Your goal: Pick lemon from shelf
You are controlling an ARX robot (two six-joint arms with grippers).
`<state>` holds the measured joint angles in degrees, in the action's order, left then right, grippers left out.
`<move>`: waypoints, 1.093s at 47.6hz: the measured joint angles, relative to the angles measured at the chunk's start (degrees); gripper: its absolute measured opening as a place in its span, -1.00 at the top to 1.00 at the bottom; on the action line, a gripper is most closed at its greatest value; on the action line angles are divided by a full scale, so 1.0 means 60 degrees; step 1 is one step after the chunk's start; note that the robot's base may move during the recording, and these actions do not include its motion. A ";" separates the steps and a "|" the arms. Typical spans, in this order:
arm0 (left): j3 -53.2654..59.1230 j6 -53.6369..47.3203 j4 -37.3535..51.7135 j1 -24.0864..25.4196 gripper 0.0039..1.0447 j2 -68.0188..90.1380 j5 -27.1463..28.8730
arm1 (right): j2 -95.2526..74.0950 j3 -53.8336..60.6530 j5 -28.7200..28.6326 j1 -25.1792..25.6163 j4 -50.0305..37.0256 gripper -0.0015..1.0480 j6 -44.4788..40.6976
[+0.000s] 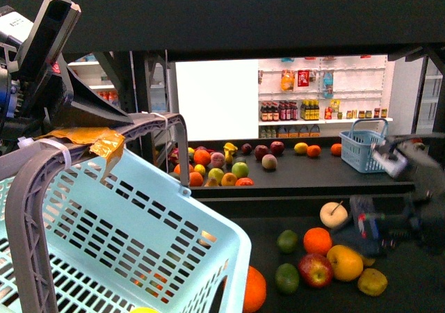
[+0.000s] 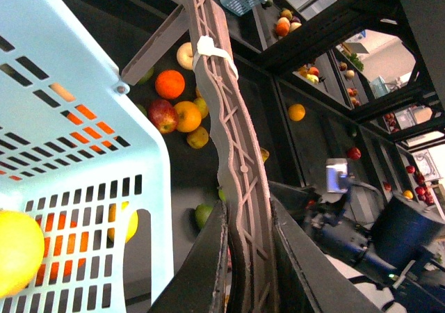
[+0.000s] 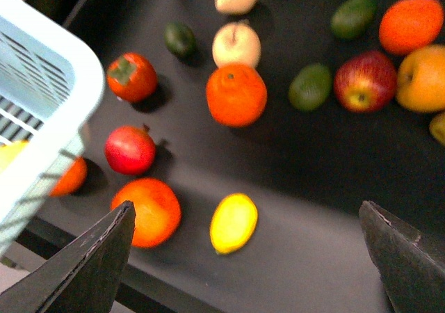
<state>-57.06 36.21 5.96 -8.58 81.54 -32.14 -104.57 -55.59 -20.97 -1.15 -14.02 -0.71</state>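
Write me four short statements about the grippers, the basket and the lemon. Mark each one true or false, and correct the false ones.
1. The left gripper is clamped on the grey handle of the light blue basket. True.
2. The right gripper is shut on the lemon. False: its jaws are wide open, and the lemon lies untouched on the shelf deck.
3. An orange-coloured fruit lies on the deck right beside the lemon. True.
4. The light blue basket is empty. False: yellow and orange fruit show through its slots in the left wrist view.
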 joint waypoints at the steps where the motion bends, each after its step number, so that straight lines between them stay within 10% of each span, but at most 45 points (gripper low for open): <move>1: 0.0000 0.0000 0.0000 0.0000 0.77 0.0000 0.0000 | -0.0102 0.0004 0.0036 -0.0011 -0.0022 -0.85 -0.0025; 52: 0.0000 0.0004 0.0000 0.0000 0.77 0.0000 0.0029 | -0.6892 -0.2914 0.2331 -0.1916 -0.0597 -0.85 -0.1647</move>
<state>-57.06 36.23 5.96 -8.58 81.54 -31.97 -145.93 -73.08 -6.98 -12.64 -17.61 -10.59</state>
